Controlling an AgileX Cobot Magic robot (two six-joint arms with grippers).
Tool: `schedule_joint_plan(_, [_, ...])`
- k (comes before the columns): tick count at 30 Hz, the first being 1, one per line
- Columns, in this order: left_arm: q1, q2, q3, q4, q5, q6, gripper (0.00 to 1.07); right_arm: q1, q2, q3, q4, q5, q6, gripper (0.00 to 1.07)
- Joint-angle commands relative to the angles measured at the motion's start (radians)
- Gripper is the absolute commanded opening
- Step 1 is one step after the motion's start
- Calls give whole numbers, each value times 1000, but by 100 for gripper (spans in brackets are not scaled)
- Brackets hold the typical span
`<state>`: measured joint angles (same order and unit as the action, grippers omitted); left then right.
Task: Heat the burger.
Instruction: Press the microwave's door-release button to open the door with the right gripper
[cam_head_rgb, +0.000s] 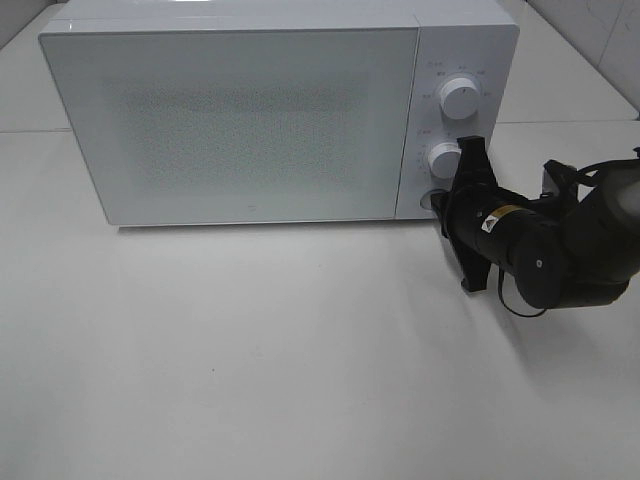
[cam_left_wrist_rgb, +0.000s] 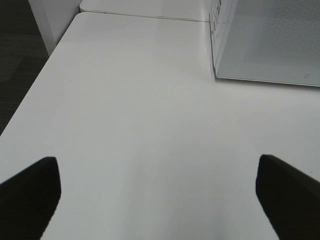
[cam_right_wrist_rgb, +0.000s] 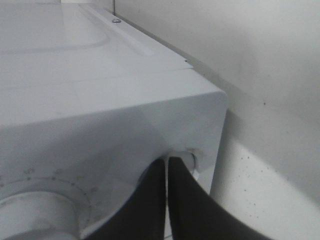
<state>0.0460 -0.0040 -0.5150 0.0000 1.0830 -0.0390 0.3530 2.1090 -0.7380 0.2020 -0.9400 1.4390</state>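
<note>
The burger shows in none of the views, and whether it sits behind the frosted, speckled glass door (cam_head_rgb: 235, 125) of the white box-shaped microwave oven (cam_head_rgb: 300, 12) cannot be told. The oven fills the upper left and middle of the high view with its door shut. On its control strip, right of centre, are two round white dials (cam_head_rgb: 459, 98) and below them a small round white button (cam_right_wrist_rgb: 192, 155). The black right gripper (cam_head_rgb: 441, 204) has its fingers pressed together, tips at that button. This is probably the door release, so loading, closing and setting the heat may all remain. The left gripper (cam_left_wrist_rgb: 157, 172), fingers wide apart and holding nothing, hangs over the matte white table (cam_head_rgb: 250, 350).
</note>
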Motion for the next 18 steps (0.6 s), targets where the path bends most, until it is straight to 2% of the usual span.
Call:
schedule_joint_plan(1, [2,-14,0,0,-16,-1,98,-7,-8,-20,32,-144,-2,0])
schedule_joint_plan(10, [2,-14,0,0,-16,-1,98,-7,-8,-77,41,-157,-13,0])
schedule_joint_plan(18, [2,-14,0,0,-16,-1,98,-7,-8,-101,110,-257,-60,0])
